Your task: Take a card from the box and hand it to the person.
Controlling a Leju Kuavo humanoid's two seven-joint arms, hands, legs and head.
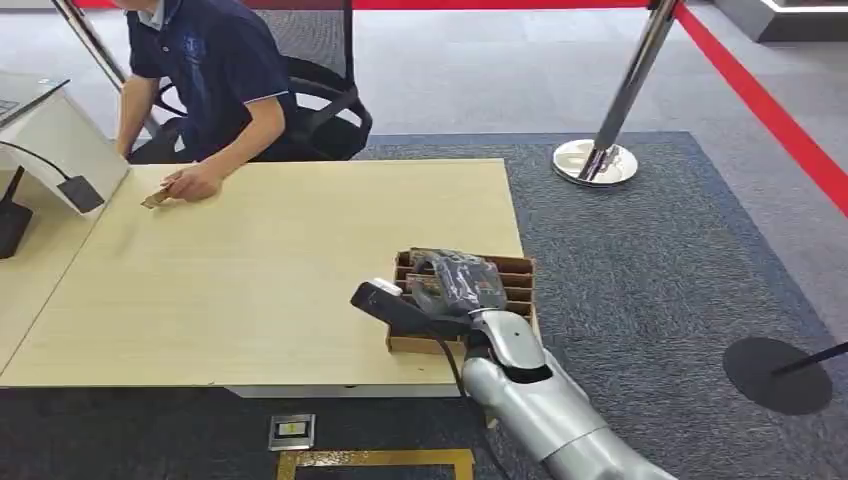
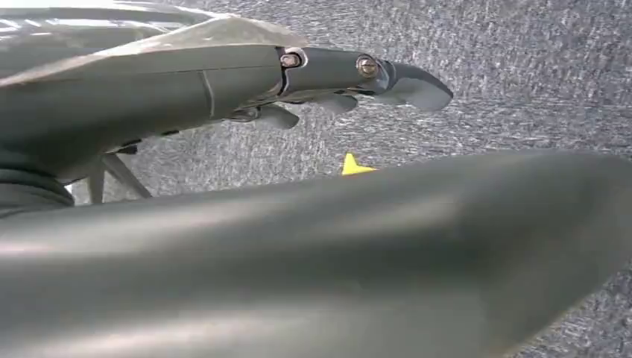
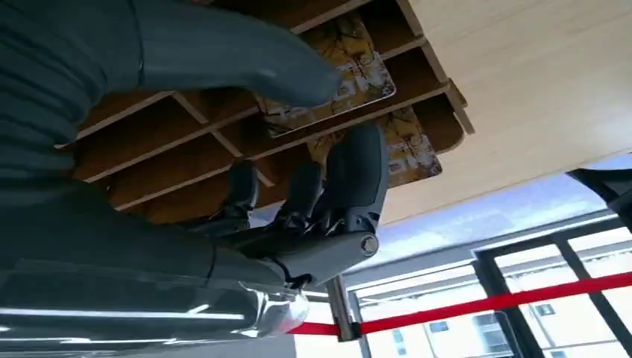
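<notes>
- Right hand [image 1: 455, 282] is over the slotted cardboard box [image 1: 518, 283] at the table's near right corner, reaching down into the slots from above; looks like the pick step.
- Right wrist view: thumb [image 3: 246, 63] sits on one face of a yellow-patterned card [image 3: 339, 74] standing in a slot, dark fingers [image 3: 358, 175] on the other side. Fingers are closing around it, but I cannot tell whether the card is actually pinched yet.
- A second patterned card [image 3: 410, 149] stands in the next slot, just beside the first. Slot dividers are tight around both, so I'd expect the lift to need a straight pull up.
- Left hand [image 2: 358, 78] hangs over grey carpet, fingers apart, holding nothing.
- Person [image 1: 205, 70] sits at the far left of the table [image 1: 280, 280], well apart from the box, with a hand [image 1: 190, 183] on the tabletop resting on a small tan item, too small to identify.
- Handover means reaching across the table to the far left; the wood between looks bare.
- Around: monitor stand [image 1: 55, 150] at far left, stanchion base [image 1: 595, 160] on the carpet to the far right, red barrier tape [image 1: 760, 100] beyond.
</notes>
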